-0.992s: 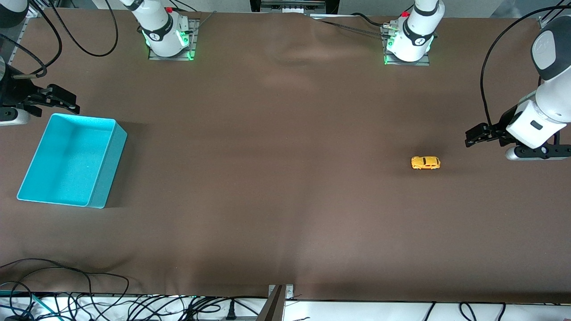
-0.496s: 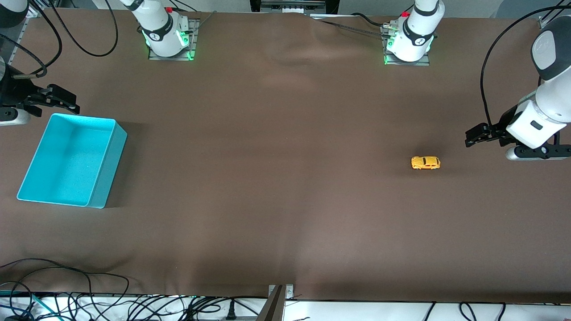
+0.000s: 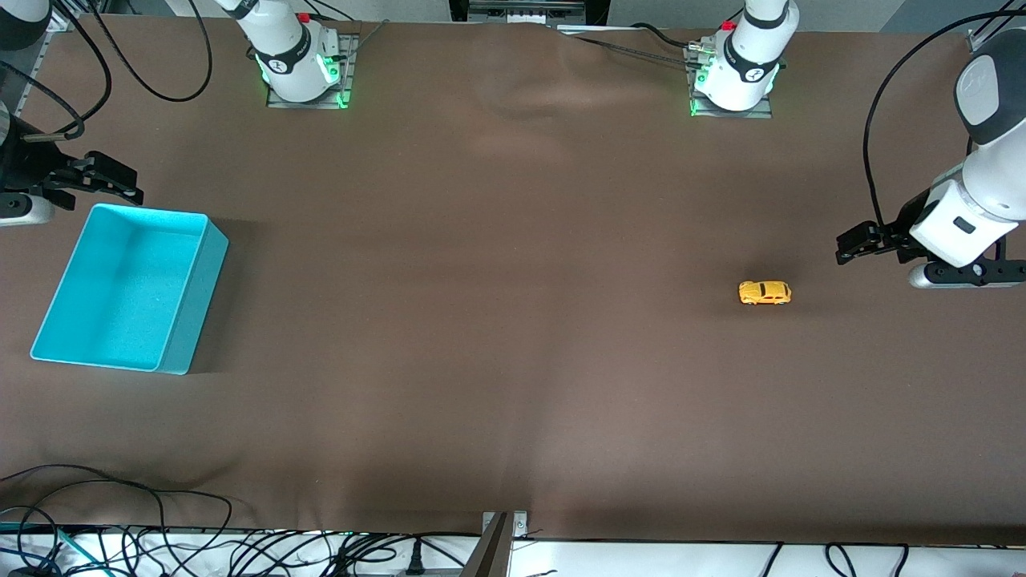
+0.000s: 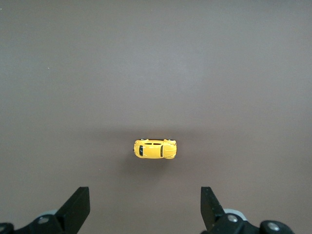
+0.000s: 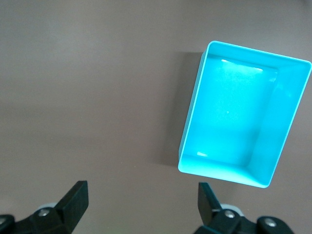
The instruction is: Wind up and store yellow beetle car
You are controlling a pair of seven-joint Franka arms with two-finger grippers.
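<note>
Both of my grippers hang spread wide and empty over the table. Left gripper [image 3: 851,243] hovers above the cloth near the edge at my left arm's end, its two fingertips [image 4: 78,204] parted well wider than the toy. Right gripper [image 3: 108,180] waits over the cloth by the edge at my right arm's end, just off a corner of the turquoise bin [image 3: 188,320], which sits empty.

The yellow beetle car [image 3: 765,292] stands on its wheels on the brown table [image 3: 497,320], near my left gripper and a little nearer the front edge than it, well apart from the bin. In the left wrist view the car [image 4: 155,149] lies lengthwise between my finger lines, so I judge nothing of the task is done yet: no wind-up, no storing.

What worries me is the car's size. It is small, rounded and on free wheels; if I come down slightly off centre, one pad may nudge it first and it could roll or spin away. Closing across the length instead of the flanks could squeeze it out. A wrinkle in the cloth could also tip it.
</note>
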